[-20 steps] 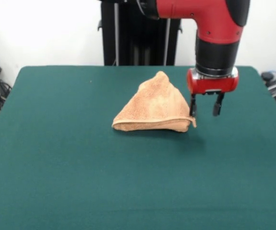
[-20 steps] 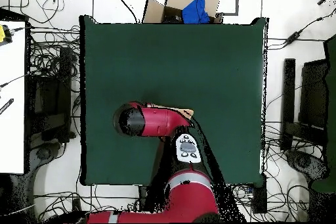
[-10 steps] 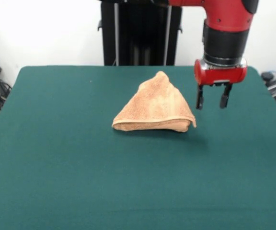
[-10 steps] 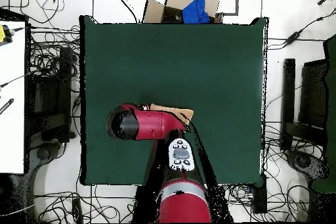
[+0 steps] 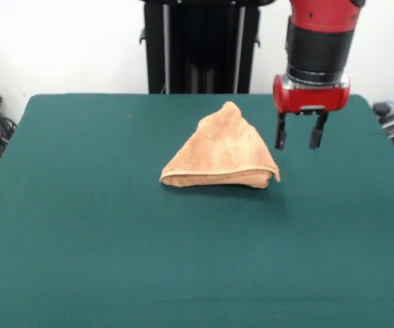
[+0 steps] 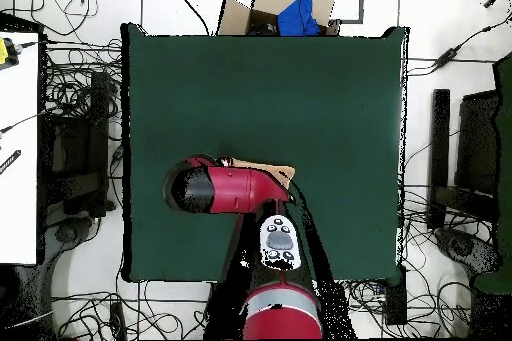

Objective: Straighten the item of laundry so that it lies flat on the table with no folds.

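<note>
The item of laundry (image 5: 221, 154), a light orange-tan towel, lies folded into a triangular heap near the middle of the dark green table (image 5: 115, 239), its banded edge toward the front. My gripper (image 5: 297, 135) hangs open just right of the towel's peak, raised above the table and holding nothing. In the overhead view the red arm covers most of the towel; only a tan strip of the item of laundry (image 6: 272, 169) shows past it, and the gripper itself is hidden under the arm.
A cardboard box (image 6: 275, 5) with a blue item stands beyond the table's far edge in the overhead view. Cables (image 6: 80, 107) lie on the floor around the table. The table's green surface extends wide around the towel.
The gripper rose from beside the towel's right front corner and shifted slightly right, then back a little toward the towel. It stays open. The towel has not moved.
</note>
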